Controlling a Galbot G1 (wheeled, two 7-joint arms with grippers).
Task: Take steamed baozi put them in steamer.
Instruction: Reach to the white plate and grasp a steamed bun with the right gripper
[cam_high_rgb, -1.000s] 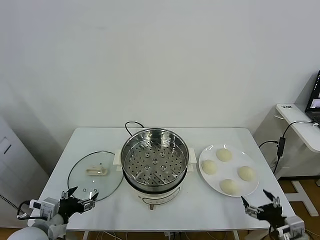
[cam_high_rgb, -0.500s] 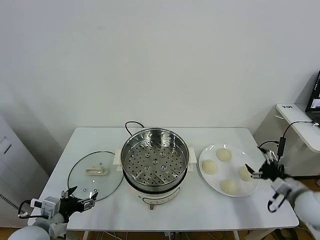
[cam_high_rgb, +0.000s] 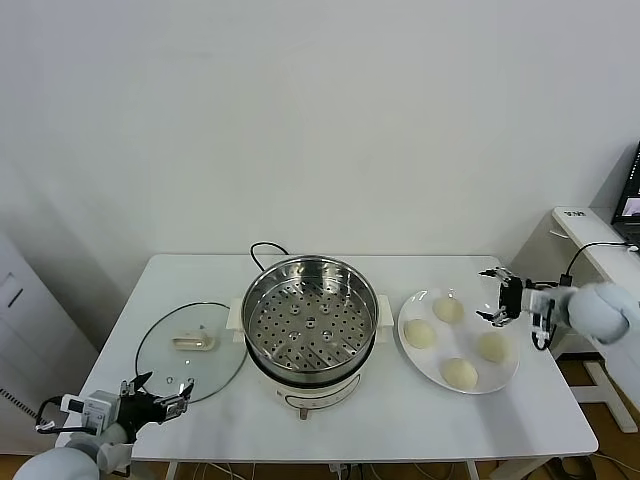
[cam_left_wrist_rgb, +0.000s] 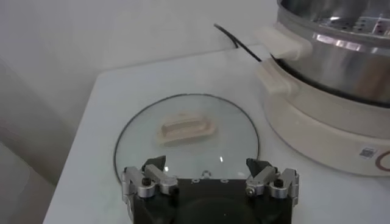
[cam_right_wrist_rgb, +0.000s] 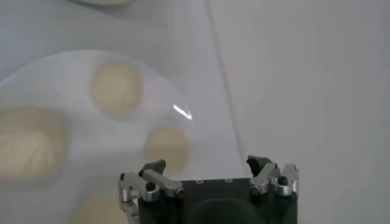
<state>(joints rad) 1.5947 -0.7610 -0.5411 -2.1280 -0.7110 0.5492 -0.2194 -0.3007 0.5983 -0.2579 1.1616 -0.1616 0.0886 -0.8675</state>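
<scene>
The steamer (cam_high_rgb: 310, 325) stands open at the table's middle, its perforated tray bare. Several cream-white baozi lie on a white plate (cam_high_rgb: 505, 375) to its right: one at the back (cam_high_rgb: 448, 309), one nearest the steamer (cam_high_rgb: 418, 334), one at the right (cam_high_rgb: 492, 346), one at the front (cam_high_rgb: 459, 373). My right gripper (cam_high_rgb: 500, 298) hovers open and empty above the plate's back right part. In the right wrist view my right gripper (cam_right_wrist_rgb: 207, 167) is just short of a baozi (cam_right_wrist_rgb: 166, 143). My left gripper (cam_high_rgb: 155, 397) is open and empty, low at the table's front left.
A round glass lid (cam_high_rgb: 190, 350) with a cream handle lies flat to the left of the steamer; it fills the left wrist view (cam_left_wrist_rgb: 186, 137) just beyond my left gripper (cam_left_wrist_rgb: 210, 170). A black cord (cam_high_rgb: 262, 250) runs behind the steamer. A white side table (cam_high_rgb: 600, 250) stands at the right.
My right gripper has moved from the table's front right corner back to the plate's back right part. The left arm has hardly moved.
</scene>
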